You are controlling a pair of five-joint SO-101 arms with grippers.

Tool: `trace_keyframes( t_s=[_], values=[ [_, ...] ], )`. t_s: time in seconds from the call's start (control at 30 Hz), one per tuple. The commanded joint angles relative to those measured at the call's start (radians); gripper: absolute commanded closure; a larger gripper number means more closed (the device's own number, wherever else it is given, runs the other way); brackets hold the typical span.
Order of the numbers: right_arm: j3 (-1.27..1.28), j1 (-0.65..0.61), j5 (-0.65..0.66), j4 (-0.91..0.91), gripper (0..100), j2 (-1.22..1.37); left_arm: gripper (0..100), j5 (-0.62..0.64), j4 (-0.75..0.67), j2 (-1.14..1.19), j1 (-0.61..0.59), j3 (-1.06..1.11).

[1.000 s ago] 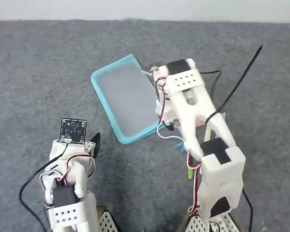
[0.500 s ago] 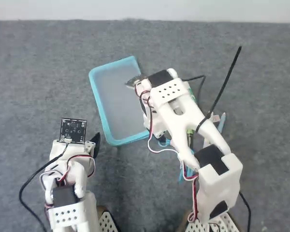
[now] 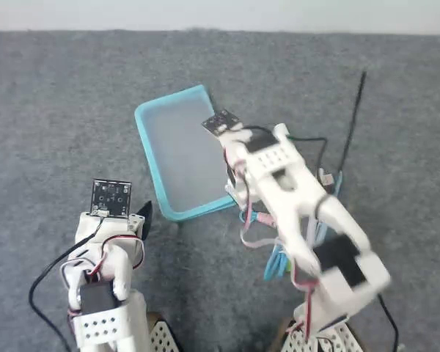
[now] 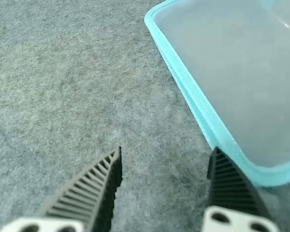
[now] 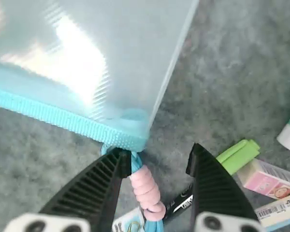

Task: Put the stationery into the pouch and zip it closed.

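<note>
- At the pouch's (image 3: 177, 154) five o'clock corner, our right gripper (image 5: 157, 166) stands open with the pink zipper pull (image 5: 146, 188) between its jaws, unclamped.
- Our left gripper (image 4: 164, 166) hangs open, empty, at seven o'clock.
- Pens (image 3: 276, 264) lie outside the pouch, at five o'clock.

A flat translucent pouch edged in turquoise fabric (image 3: 177, 150) lies on the grey tabletop (image 3: 73, 88). Just beside its corner lie a pink zip charm (image 5: 146, 189), a green marker (image 5: 238, 151) and a pink-and-white boxed eraser (image 5: 269, 178).

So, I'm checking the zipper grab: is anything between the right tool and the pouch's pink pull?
Nothing visible. The open right tool has the pink pull at the pouch corner between its fingers; the green marker lies aside.
</note>
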Motion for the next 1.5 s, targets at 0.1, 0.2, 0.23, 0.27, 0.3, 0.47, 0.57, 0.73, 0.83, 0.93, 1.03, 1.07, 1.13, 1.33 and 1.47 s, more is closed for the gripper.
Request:
trace_keyframes(
  t_s=[0.1,0.2,0.23,0.27,0.3,0.47,0.57,0.73,0.83,0.93,1.03,1.07,1.13,1.33,1.47],
  values=[
    [0.396,0.015,-0.008,-0.372,80.5,-0.414,73,0.006,-0.018,-0.018,0.000,-0.012],
    [0.525,0.015,-0.003,-0.504,80.5,-0.479,73,0.006,-0.020,-0.018,0.000,-0.012],
    [0.548,0.013,0.011,-0.530,80.5,-0.489,73,0.006,-0.020,-0.018,0.000,-0.012],
    [0.565,0.013,0.028,-0.552,80.5,-0.490,73,0.006,-0.020,-0.018,0.000,-0.012],
    [0.582,0.013,0.043,-0.572,80.5,-0.490,73,0.006,-0.020,-0.018,0.000,-0.012],
    [0.614,0.013,0.060,-0.596,80.7,-0.490,73,0.006,-0.020,-0.018,0.000,-0.012],
    [0.620,0.012,0.057,-0.591,80.8,-0.501,73,0.006,-0.020,-0.018,0.000,-0.012],
    [0.629,-0.013,0.061,-0.613,80.8,-0.493,73,0.006,-0.018,-0.018,0.000,-0.012],
    [0.647,-0.030,0.057,-0.631,80.8,-0.501,73,0.006,-0.018,-0.018,0.000,-0.012],
    [0.651,-0.016,0.055,-0.636,80.9,-0.503,73,0.006,-0.018,-0.018,0.000,-0.012],
    [0.652,-0.001,0.052,-0.636,80.9,-0.516,73,0.006,-0.018,-0.018,0.000,-0.012],
    [0.660,0.004,0.049,-0.636,80.9,-0.535,73,0.006,-0.020,-0.018,0.000,-0.012],
    [0.686,0.015,0.014,-0.633,82.8,-0.599,73,0.006,-0.020,-0.018,0.000,-0.012],
    [0.787,0.008,-0.006,-0.538,85.8,-0.883,73,0.006,-0.020,-0.018,0.000,-0.012],
    [0.819,0.018,0.000,-0.400,85.8,-1.023,73,0.006,-0.020,-0.018,0.000,-0.012]
  ],
)
